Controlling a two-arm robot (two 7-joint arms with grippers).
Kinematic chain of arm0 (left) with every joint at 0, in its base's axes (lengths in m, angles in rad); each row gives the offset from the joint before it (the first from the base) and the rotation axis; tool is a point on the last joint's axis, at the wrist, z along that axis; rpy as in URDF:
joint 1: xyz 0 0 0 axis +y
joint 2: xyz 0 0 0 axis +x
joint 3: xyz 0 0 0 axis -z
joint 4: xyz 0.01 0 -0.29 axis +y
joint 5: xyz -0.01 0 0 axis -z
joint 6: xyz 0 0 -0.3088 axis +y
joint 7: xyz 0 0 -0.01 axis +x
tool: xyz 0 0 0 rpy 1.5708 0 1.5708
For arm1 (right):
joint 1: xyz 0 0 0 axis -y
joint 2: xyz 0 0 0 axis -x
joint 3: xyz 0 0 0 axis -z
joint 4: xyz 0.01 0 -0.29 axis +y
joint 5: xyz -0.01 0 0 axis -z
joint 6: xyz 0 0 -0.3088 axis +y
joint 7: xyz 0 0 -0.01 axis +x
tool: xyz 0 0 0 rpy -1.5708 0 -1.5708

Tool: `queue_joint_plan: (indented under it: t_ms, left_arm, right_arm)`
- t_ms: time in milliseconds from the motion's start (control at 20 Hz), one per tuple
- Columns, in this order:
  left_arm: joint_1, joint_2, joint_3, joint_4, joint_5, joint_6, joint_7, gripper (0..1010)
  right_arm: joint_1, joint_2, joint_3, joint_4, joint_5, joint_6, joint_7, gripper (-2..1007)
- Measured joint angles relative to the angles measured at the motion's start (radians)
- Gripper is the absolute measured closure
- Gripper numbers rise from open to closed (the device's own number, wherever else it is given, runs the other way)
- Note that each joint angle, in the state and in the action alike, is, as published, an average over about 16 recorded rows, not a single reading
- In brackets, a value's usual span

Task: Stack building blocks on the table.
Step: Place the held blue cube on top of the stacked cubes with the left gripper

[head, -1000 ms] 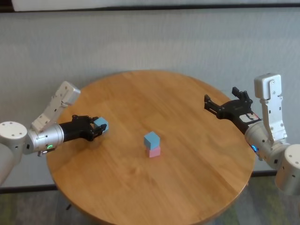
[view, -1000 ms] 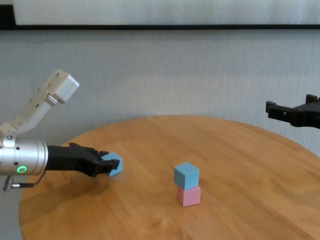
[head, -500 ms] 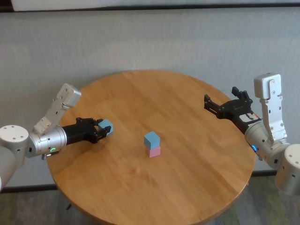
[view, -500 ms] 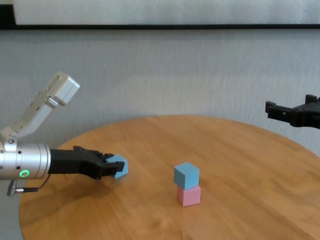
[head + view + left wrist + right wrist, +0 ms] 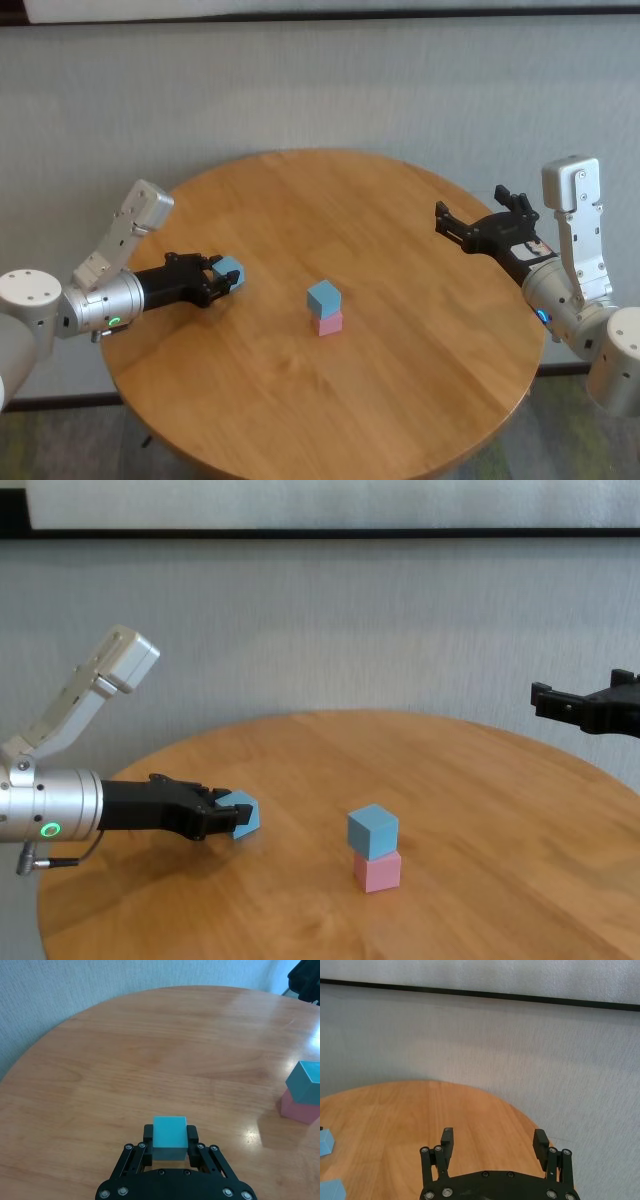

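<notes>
while left tool (image 5: 222, 279) pinches a blue block (image 5: 229, 272), right tool (image 5: 478, 218) hangs spread.

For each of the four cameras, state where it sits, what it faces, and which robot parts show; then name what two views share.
Head: high, looking down on the round honey-brown wooden table; both arms show.
Chest: lower, across the table; left claw holds a light blue cube.
Left wrist: above its own claw, facing the stacked light blue cube on the pink cube.
Right wrist: behind the open right claw, facing the wall.
Shared: head and chest both show the stack.
</notes>
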Motion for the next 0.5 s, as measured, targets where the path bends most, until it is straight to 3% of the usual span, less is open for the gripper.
queue_joint_plan:
  t_ms: [500]
  left_arm:
    - [0.002, -0.001, -0.005, -0.001, -0.003, -0.003, -0.006, 609]
  right_arm:
    - [0.000, 0.000, 0.000, 0.000, 0.000, 0.000, 0.000, 2]
